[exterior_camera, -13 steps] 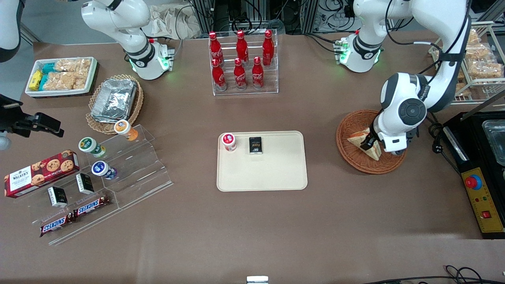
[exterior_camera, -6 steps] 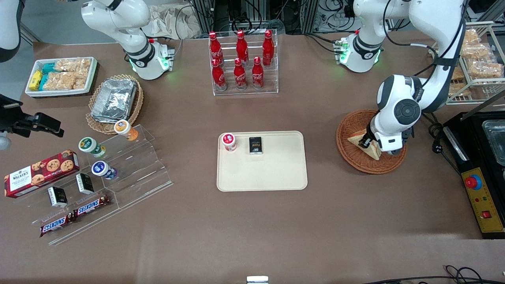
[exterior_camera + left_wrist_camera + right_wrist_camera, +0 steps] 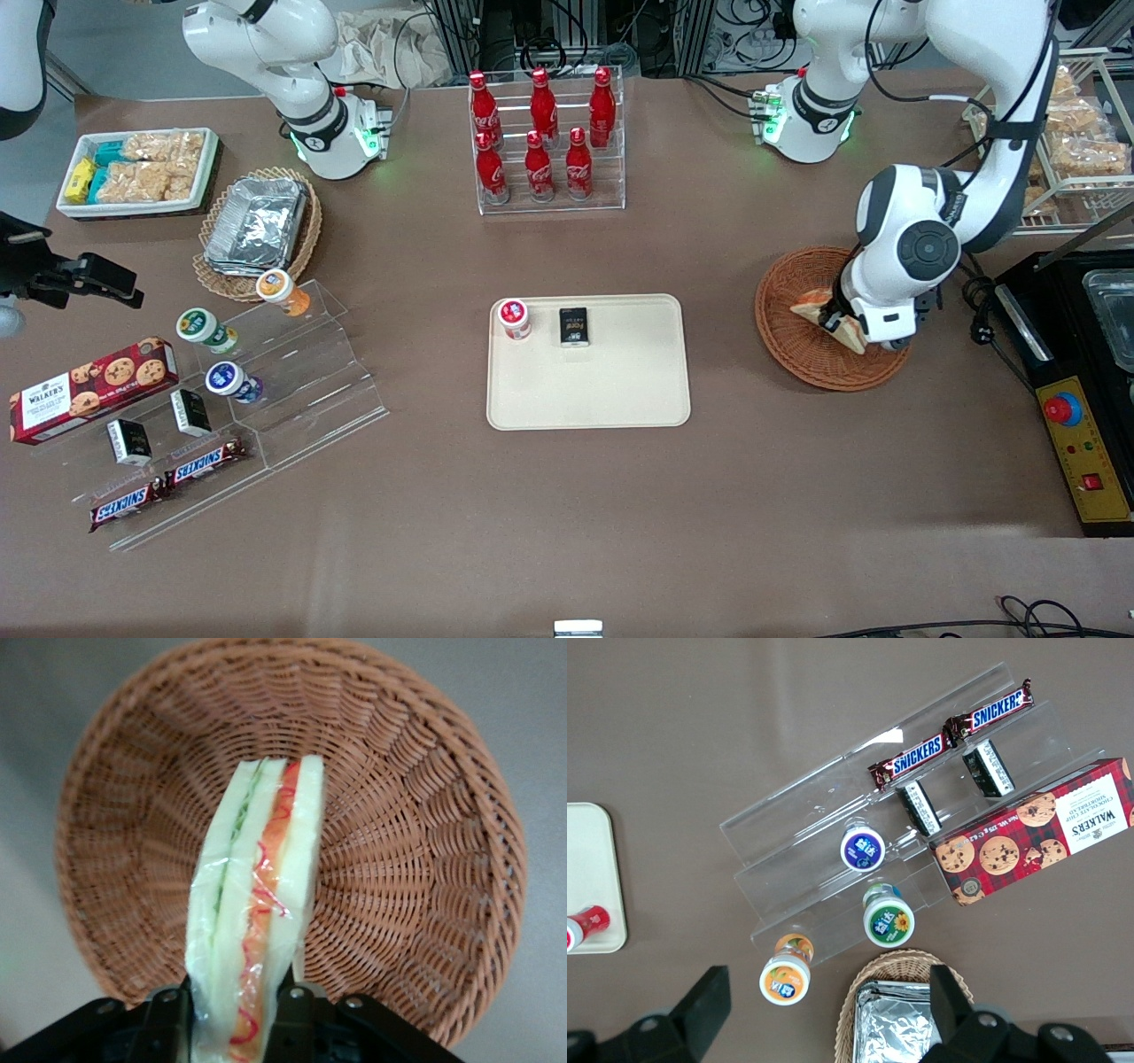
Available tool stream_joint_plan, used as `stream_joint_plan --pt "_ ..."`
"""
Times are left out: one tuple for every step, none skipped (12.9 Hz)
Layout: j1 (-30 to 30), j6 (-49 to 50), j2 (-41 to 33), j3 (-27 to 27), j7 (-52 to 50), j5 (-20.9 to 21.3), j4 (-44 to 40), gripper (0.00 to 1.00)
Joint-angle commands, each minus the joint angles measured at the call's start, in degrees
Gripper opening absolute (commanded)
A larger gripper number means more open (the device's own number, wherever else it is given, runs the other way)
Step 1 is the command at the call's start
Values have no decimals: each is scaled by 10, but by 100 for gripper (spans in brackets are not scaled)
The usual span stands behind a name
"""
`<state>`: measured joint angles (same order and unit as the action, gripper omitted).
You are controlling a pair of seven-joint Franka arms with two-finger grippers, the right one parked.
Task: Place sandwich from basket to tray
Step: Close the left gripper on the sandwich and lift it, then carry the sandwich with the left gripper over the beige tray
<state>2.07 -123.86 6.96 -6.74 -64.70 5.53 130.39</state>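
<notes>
The sandwich [image 3: 813, 309], a plastic-wrapped wedge of white bread with orange-red and green layers [image 3: 257, 895], is held upright over the round reddish-brown wicker basket [image 3: 797, 359]. My left gripper [image 3: 838, 322] is shut on its wide end, one black finger [image 3: 166, 1014] pressed against each bread face. In the left wrist view the sandwich points out from the gripper [image 3: 235, 1014] over the basket's woven floor [image 3: 416, 859]. The cream tray [image 3: 611, 390] lies flat at the table's middle, toward the parked arm's end from the basket.
On the tray stand a small red-lidded cup [image 3: 513, 317] and a dark packet [image 3: 574, 326]. A rack of red bottles [image 3: 542, 142] stands farther from the camera. A black box with a red button [image 3: 1076, 425] and a wire rack of snack bags [image 3: 1076, 142] sit beside the basket.
The wrist swung a little toward the parked arm's end and back and the open gripper closed on the sandwich. The sandwich now sits slightly shifted and tilted over the basket.
</notes>
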Motion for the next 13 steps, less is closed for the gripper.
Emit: stream_joint_plan --pt "-1 118 -7 -2 51 10 -95 0" --pt "2 153 -8 -3 69 10 -132 0" --pt "4 192 -10 -5 98 9 -167 0" --pt "6 235 -8 -6 139 6 -210 0" --pt "7 272 -4 -11 171 -3 -255 0" --pt "6 296 -2 -27 184 -16 -292 0" --pt "6 300 -2 -41 186 -41 -313 0" --pt "7 301 -2 -54 186 -57 -326 0" --pt "7 301 -2 -81 189 -62 -343 0" --pt "7 299 2 -107 193 -62 -353 0" --pt "7 293 11 -130 193 -61 -356 0" --pt "7 280 20 -149 193 -57 -356 0" --pt "7 263 27 -167 194 -54 -352 0"
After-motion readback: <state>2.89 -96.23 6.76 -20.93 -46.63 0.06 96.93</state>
